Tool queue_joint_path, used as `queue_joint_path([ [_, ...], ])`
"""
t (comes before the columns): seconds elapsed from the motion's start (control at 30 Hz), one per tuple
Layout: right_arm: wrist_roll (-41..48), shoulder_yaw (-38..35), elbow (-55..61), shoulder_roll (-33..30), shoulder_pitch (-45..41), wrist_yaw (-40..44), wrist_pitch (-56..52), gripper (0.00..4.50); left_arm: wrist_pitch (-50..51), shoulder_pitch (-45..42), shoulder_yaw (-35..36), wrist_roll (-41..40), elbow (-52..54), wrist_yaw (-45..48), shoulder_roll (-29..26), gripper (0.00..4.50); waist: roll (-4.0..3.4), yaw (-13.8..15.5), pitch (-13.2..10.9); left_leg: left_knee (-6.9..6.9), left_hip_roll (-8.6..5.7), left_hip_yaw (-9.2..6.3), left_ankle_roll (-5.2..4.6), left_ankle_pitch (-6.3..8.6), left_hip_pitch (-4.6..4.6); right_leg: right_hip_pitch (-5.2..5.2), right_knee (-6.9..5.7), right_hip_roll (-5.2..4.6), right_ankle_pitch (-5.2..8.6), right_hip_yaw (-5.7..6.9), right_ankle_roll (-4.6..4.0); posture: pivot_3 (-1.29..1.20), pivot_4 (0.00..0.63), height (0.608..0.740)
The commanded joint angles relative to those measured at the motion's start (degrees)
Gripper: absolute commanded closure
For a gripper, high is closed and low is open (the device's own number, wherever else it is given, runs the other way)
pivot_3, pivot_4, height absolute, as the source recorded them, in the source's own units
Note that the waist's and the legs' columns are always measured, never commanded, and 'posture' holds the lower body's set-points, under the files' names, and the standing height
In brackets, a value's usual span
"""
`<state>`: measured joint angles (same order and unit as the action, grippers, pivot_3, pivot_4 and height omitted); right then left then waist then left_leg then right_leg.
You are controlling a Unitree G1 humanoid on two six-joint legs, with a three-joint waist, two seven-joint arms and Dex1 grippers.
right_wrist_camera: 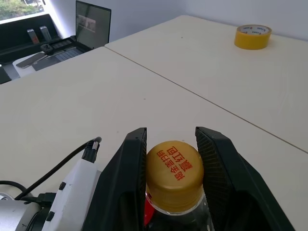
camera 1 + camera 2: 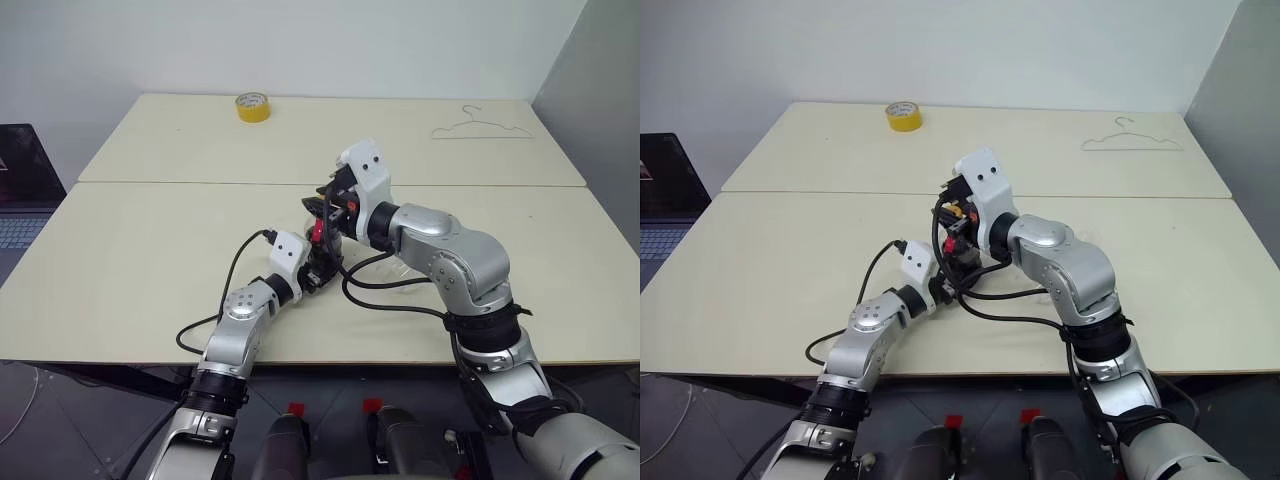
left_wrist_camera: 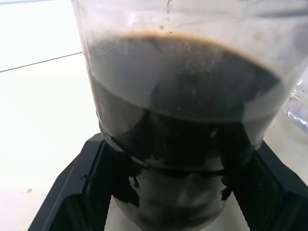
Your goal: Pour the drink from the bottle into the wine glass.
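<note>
Between the right gripper's [image 1: 171, 163] pinching fingers: yellow cap [image 1: 174, 174], red Chinese print, unreadable; left gripper [image 3: 168, 192] clamps the bottle [image 3: 183, 120] of cola.

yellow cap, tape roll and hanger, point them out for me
yellow cap [image 1: 174, 169], right wrist view, on its printed top.
tape roll [image 2: 252, 106], left eye view, on its outer band.
hanger [image 2: 483, 129], left eye view, on its wire shoulder.
</note>
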<state>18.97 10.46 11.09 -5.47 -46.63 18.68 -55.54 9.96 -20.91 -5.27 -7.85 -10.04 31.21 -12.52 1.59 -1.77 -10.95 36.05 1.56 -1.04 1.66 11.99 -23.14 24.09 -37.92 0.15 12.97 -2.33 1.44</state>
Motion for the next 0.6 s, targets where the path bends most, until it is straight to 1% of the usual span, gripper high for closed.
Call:
queue_joint_path([
  [0.03,-0.16,0.06,1.18,-0.20,-1.52,0.36,0.02,3.25,0.64,0.72,-0.66,0.25,0.80,0.03,0.13,1.23,0.00,0.00,0.00,0.00,0.00,0.00,0.00,0.00,0.00,0.00,0.01,0.00,0.00,0.00,0.00,0.00,0.150,0.740],
  [0.1,-0.18,0.29,0.55,-1.07,-1.61,1.56,0.77,3.25,0.99,0.76,-0.63,-0.04,1.02,0.28,0.06,1.23,0.00,0.00,0.00,0.00,0.00,0.00,0.00,0.00,0.00,0.00,0.02,0.00,0.00,0.00,0.00,0.00,0.150,0.740],
  [0.2,-0.25,1.39,-1.31,-4.43,-2.21,6.39,3.22,3.25,1.73,0.73,-0.76,-0.43,1.40,1.00,-0.18,1.23,0.00,-0.01,0.00,-0.01,0.00,0.00,0.00,0.00,-0.01,-0.01,0.05,0.00,0.02,0.00,-0.03,0.00,0.150,0.740],
  [0.3,-0.83,3.66,-5.52,-9.61,-3.79,14.91,8.29,3.25,2.79,0.81,-0.78,-1.09,2.30,2.21,-0.63,1.23,0.00,0.01,0.00,-0.02,-0.01,0.01,0.00,0.00,-0.01,-0.02,0.11,0.00,0.03,-0.01,-0.04,0.00,0.150,0.740],
  [0.37,-1.37,4.59,-9.65,-11.93,-5.17,20.13,12.70,3.25,3.52,1.01,-0.92,-1.41,3.07,3.08,-1.08,1.23,0.00,-0.03,0.00,-0.03,-0.02,0.01,0.00,0.00,-0.02,-0.03,0.17,0.00,0.03,0.00,-0.03,0.00,0.150,0.740],
  [0.5,-2.09,5.93,-18.05,-14.33,-7.68,30.34,22.19,3.25,5.67,1.98,-1.04,-2.55,5.61,4.59,-2.08,1.23,0.00,-0.13,0.00,-0.10,0.01,0.03,-0.01,0.01,-0.01,-0.02,0.21,0.04,0.02,-0.01,-0.02,0.00,0.150,0.740],
  [0.6,-1.88,7.03,-24.49,-15.25,-9.70,39.57,28.30,3.25,7.32,2.99,-1.04,-3.07,7.97,5.11,-2.77,1.23,0.00,-0.15,0.00,-0.15,0.04,0.02,-0.02,0.02,-0.01,-0.01,0.24,0.11,0.02,-0.02,-0.02,0.00,0.150,0.740],
])
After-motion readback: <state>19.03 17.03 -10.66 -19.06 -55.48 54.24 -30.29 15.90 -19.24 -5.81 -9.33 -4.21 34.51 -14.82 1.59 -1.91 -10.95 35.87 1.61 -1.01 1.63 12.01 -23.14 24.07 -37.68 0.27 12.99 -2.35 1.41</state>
